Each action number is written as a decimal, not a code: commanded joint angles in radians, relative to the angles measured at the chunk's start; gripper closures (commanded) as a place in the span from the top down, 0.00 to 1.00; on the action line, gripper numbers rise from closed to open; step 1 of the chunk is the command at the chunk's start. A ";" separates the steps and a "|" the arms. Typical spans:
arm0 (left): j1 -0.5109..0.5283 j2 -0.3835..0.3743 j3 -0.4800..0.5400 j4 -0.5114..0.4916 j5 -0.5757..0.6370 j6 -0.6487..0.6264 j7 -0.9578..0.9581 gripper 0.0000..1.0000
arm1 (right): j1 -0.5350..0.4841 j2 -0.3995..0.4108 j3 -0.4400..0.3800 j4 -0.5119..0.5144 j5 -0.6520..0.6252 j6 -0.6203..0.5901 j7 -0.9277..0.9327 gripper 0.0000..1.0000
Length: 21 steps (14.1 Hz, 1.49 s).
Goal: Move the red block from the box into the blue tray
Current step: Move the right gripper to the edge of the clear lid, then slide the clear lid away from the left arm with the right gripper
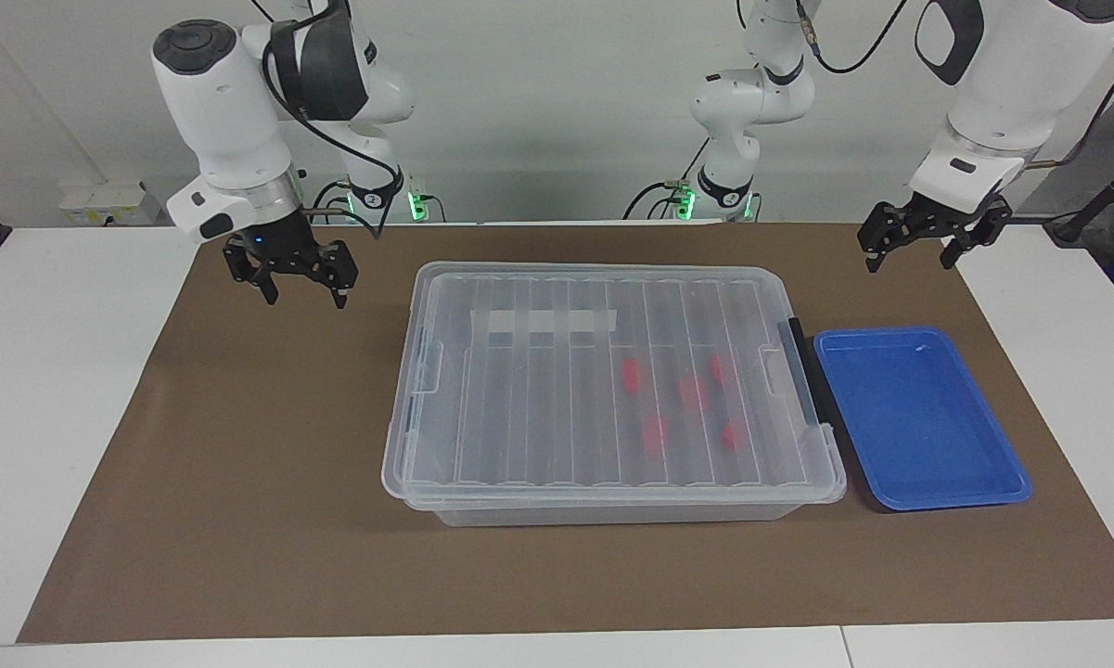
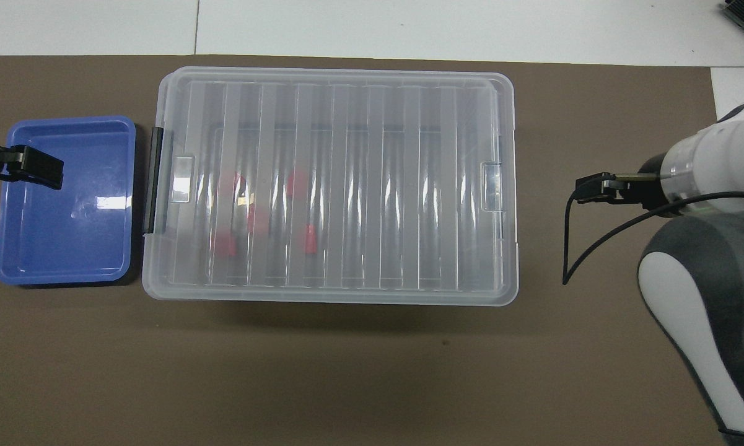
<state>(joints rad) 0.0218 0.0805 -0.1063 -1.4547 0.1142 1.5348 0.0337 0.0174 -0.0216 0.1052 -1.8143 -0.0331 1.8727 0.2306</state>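
Note:
The box point(image 1: 538, 399) is a large clear bin in the middle of the mat, with its ribbed lid on. Several red blocks point(image 1: 694, 394) lie inside it, toward the left arm's end, and show through the lid; they also show in the overhead view point(image 2: 310, 240). The blue tray point(image 1: 918, 417) lies empty beside that end of the box, and is in the overhead view too point(image 2: 68, 235). My left gripper point(image 1: 909, 260) hangs open and empty, high in the air by the tray. My right gripper point(image 1: 303, 297) hangs open and empty over the mat, off the box's other end.
A brown mat point(image 1: 241, 482) covers most of the white table. The lid shows a white light reflection point(image 1: 552, 321), and a dark latch point(image 1: 802, 371) sits at the end next to the tray. A black cable point(image 2: 579, 248) hangs from the right wrist.

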 commanded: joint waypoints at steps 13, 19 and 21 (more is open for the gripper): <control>0.009 -0.018 0.002 -0.019 -0.019 -0.005 0.008 1.00 | 0.099 0.138 0.001 -0.043 -0.017 0.180 0.093 1.00; 0.009 -0.018 0.002 -0.019 -0.021 -0.005 0.009 1.00 | 0.044 0.138 -0.001 -0.043 -0.018 0.164 -0.057 1.00; 0.009 -0.018 0.002 -0.019 -0.019 -0.005 0.008 1.00 | 0.023 0.140 -0.001 -0.045 -0.018 0.163 -0.137 1.00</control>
<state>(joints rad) 0.0218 0.0805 -0.1063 -1.4547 0.1142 1.5348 0.0337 0.0731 0.1201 0.1004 -1.8561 -0.0345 2.0457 0.1721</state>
